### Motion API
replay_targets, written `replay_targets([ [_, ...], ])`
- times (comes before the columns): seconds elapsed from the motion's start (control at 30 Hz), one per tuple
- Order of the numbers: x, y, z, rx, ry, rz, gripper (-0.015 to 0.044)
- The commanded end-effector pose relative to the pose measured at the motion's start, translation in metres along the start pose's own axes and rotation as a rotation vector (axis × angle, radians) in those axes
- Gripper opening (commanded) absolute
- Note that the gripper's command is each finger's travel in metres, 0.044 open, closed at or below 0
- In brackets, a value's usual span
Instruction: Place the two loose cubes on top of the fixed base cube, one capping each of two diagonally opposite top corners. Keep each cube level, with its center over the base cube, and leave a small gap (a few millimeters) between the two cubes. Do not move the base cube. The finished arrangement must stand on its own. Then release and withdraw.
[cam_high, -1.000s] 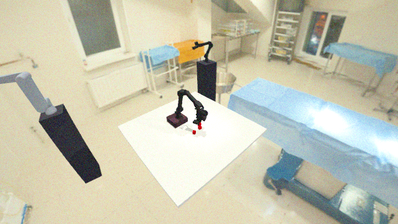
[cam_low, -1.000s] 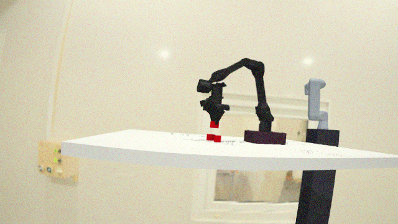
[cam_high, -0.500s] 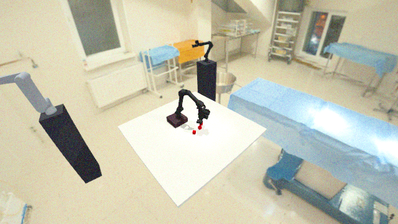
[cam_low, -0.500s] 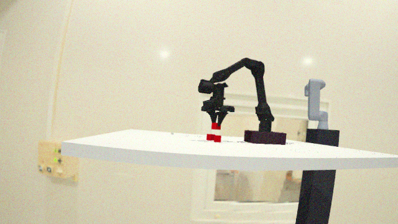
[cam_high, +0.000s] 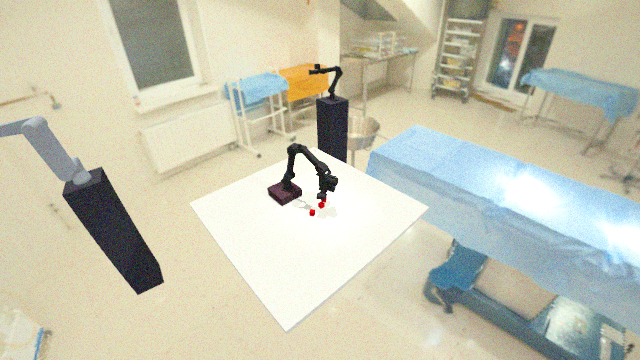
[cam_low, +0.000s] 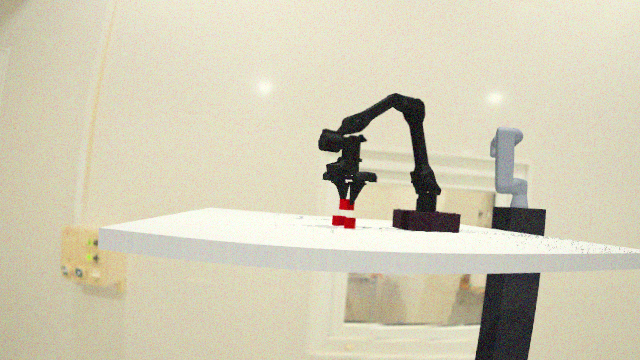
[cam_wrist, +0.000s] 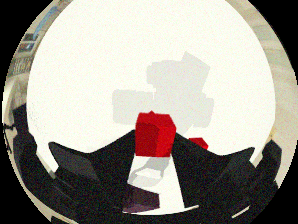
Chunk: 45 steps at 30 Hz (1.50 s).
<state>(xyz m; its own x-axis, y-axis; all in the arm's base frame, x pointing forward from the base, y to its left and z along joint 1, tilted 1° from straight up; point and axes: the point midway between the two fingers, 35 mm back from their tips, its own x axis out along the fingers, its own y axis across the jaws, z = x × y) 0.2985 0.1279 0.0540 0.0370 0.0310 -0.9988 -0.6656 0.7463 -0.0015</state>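
On the white bench (cam_low: 225, 240), two red cubes (cam_low: 344, 220) are seen side by side, left of the arm's dark base (cam_low: 426, 220). Directly above them, a third red cube (cam_low: 346, 204) is held clamped between the fingers (cam_low: 342, 192), clear of the bench. No cube is judged placed yet; both placements, release and withdrawal remain.

A small red cube (cam_low: 345, 204) hangs level above the white table (cam_low: 250, 240), pinched between the black gripper's (cam_low: 347, 200) fingers. Below it, in the exterior view, two more red cubes sit on the tabletop, one (cam_low: 338, 220) just beside the other (cam_low: 349, 223); which is the base cannot be told.
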Motion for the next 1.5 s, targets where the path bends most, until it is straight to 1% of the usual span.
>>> replay_targets([
  [0.0, 0.012, 0.000, -0.001, -0.007, 0.009, -0.001, 0.0105],
  [0.17, 0.022, 0.000, -0.001, -0.008, 0.009, 0.000, 0.0105],
  [1.0, 0.023, 0.000, -0.002, -0.005, 0.009, 0.000, 0.0105],
  [1.13, 0.023, 0.000, -0.002, -0.005, 0.009, 0.000, 0.0205],
  [1.3, 0.023, 0.000, -0.002, -0.005, 0.009, 0.000, 0.0205],
  [1.47, 0.013, 0.001, -0.001, -0.002, 0.008, 0.003, 0.0205],
])
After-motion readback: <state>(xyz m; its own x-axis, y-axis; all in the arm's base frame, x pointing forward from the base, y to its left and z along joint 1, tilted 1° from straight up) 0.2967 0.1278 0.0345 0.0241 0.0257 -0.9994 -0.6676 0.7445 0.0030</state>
